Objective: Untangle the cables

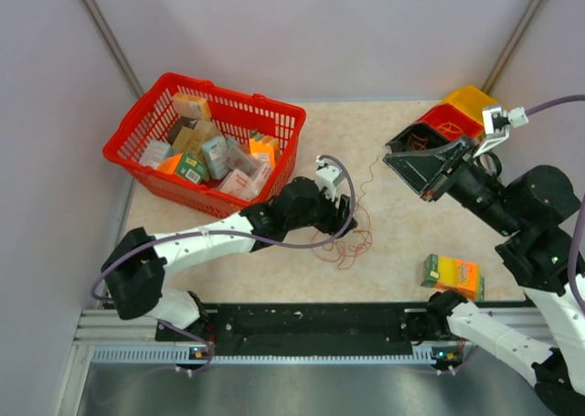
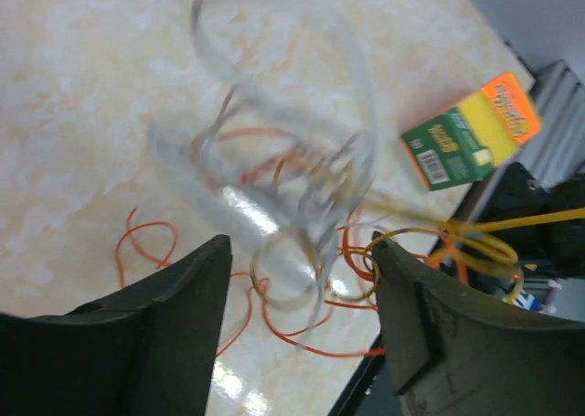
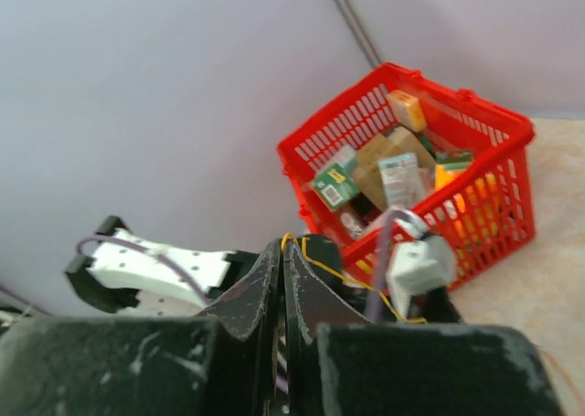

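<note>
The cables [image 1: 343, 242] lie as a small tangle of thin orange loops on the table's middle. My left gripper [image 1: 340, 197] hovers just above them. In the left wrist view its jaws [image 2: 300, 247] stand open over orange strands [image 2: 146, 247] and blurred whitish loops [image 2: 283, 160], gripping nothing. One yellow wire [image 1: 370, 183] rises from the tangle to my right gripper [image 1: 391, 158], raised at the right. In the right wrist view that gripper [image 3: 281, 244] is shut, with the yellow wire [image 3: 366, 283] pinched at its tips.
A red basket [image 1: 174, 180] filled with small boxes stands at the back left. Red [image 1: 448, 121] and yellow [image 1: 471, 99] bins sit at the back right. A green, yellow and orange box [image 1: 451, 274] lies near the right arm's base. Walls close in on three sides.
</note>
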`<state>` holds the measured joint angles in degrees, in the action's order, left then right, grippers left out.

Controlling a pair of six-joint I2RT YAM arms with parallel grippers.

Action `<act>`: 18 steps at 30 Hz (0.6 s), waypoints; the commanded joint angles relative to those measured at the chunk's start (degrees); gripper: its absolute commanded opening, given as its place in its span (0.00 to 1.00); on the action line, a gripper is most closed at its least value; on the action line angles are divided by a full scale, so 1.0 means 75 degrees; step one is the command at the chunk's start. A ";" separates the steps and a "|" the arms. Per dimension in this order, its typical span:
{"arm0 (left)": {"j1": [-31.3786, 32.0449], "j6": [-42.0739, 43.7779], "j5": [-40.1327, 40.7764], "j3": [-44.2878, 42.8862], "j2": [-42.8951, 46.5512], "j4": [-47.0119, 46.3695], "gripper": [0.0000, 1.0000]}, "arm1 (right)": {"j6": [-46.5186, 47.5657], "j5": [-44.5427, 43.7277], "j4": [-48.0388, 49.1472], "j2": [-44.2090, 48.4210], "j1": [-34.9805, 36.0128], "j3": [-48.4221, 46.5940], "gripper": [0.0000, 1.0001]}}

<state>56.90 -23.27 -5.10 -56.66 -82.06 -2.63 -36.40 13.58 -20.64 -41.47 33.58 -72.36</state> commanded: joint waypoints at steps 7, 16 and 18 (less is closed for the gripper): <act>-0.0814 -0.0519 0.0118 0.0758 -0.0543 -0.0398 0.42 | 0.0012 0.0709 0.0491 -0.0529 0.0034 -0.2982 0.00; -0.0814 -0.0296 0.0129 0.1437 -0.0074 -0.0352 0.19 | 0.1758 -0.1655 -0.0481 -0.0646 0.0034 -0.3980 0.00; -0.0814 -0.0296 0.0200 0.1520 -0.0086 -0.0236 0.03 | 0.2145 -0.2031 -0.0459 -0.0704 0.0034 -0.4424 0.00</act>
<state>50.76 -26.61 -4.60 -46.78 -84.79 -3.33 -27.92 8.19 -22.44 -45.19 33.58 -100.36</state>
